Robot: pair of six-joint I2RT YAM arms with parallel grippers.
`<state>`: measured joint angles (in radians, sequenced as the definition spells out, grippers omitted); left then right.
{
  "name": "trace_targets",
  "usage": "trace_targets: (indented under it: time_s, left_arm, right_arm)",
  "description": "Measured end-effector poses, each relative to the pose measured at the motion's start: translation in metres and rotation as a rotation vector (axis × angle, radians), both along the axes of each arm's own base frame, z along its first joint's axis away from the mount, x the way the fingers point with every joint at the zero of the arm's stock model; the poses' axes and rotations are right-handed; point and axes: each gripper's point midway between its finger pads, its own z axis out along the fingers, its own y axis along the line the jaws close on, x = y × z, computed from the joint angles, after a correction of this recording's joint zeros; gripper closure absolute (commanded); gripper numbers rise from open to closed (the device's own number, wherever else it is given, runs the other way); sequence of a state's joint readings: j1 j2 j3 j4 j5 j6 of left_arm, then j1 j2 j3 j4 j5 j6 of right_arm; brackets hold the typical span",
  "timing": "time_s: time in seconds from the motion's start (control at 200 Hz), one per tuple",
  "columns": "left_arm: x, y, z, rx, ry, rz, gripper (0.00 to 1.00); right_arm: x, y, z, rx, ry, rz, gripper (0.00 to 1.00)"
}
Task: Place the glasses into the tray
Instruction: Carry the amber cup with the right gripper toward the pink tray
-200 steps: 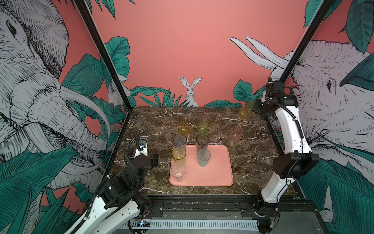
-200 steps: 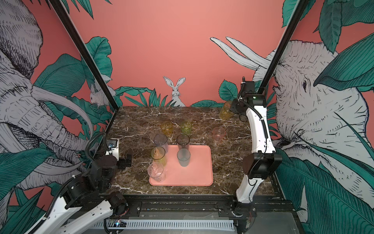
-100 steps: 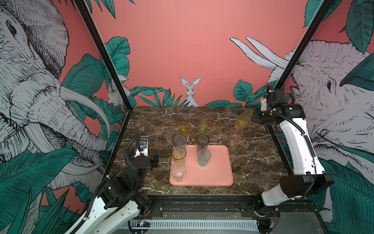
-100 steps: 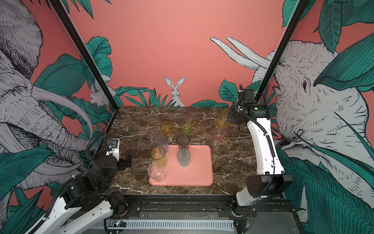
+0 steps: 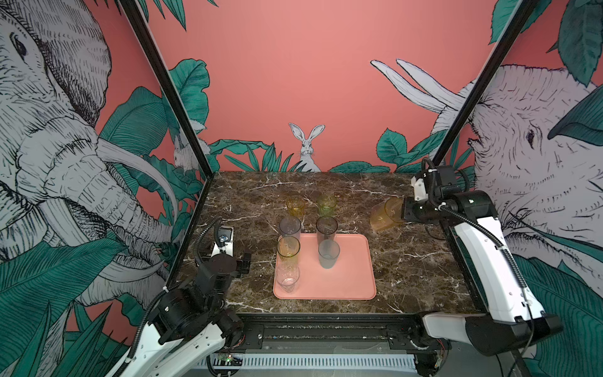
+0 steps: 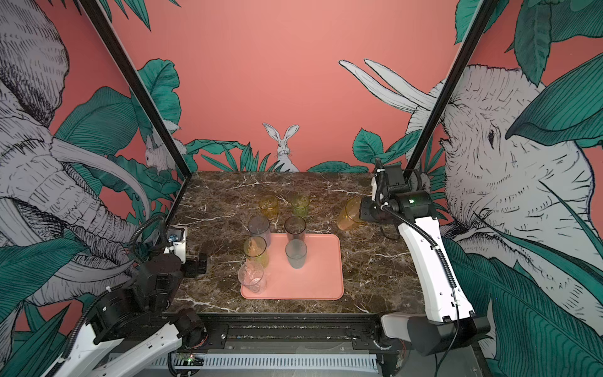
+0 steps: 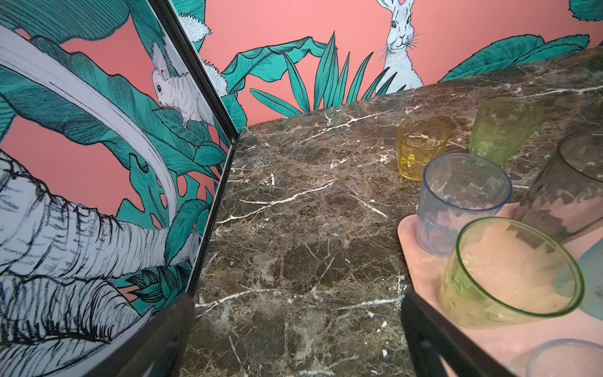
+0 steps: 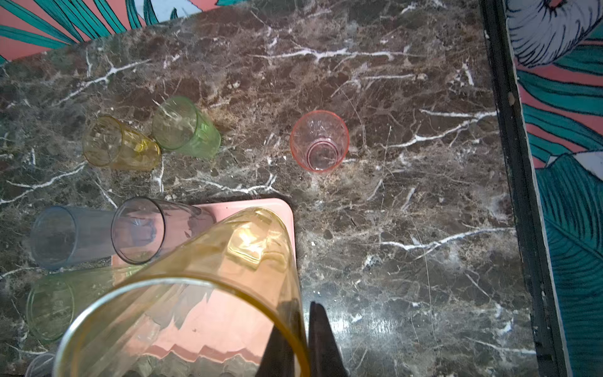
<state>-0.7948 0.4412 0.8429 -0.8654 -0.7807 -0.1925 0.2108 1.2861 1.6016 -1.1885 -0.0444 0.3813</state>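
The salmon-pink tray (image 5: 352, 277) (image 6: 321, 280) lies mid-table. On it stand a clear glass (image 5: 287, 277), a yellow-green glass (image 5: 288, 251) and a frosted blue-grey glass (image 5: 329, 254). A grey glass (image 5: 289, 228) and a smoky dark glass (image 5: 326, 230) stand at its far edge. My right gripper (image 5: 403, 210) (image 8: 301, 313) is shut on the wall of a tall amber glass (image 5: 385, 215) (image 8: 195, 293), tilted in the air right of the tray. A pink glass (image 8: 319, 141) stands on the marble below. My left gripper (image 6: 199, 263) (image 7: 298, 326) is open and empty, left of the tray.
A short amber glass (image 5: 295, 205) and a short green glass (image 5: 327, 204) stand on the marble behind the tray. Black frame posts and printed walls close in the left, right and back sides.
The right gripper has carried the tall amber glass from the back right corner forward and left, tilting it. The left arm has not moved.
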Motion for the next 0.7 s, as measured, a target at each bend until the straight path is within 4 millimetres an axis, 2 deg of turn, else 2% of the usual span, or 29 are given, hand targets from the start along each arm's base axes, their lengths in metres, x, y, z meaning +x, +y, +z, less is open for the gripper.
trace_targets:
  time_s: [0.25,0.415,0.7]
  left_arm:
    - [-0.001,-0.002,0.0,-0.012,0.001,-0.013,0.0]
    - [-0.001,-0.005,-0.002,-0.017,0.008,-0.025,0.0]
    - [0.001,-0.009,-0.006,-0.008,0.028,-0.031,0.01]
  right_arm:
    - [-0.018,0.016,-0.006,-0.017,0.006,0.054,1.0]
    - [-0.04,0.023,-0.016,-0.027,0.011,0.085,1.0]
    - [-0.068,0.034,-0.021,-0.035,-0.007,0.133,1.0]
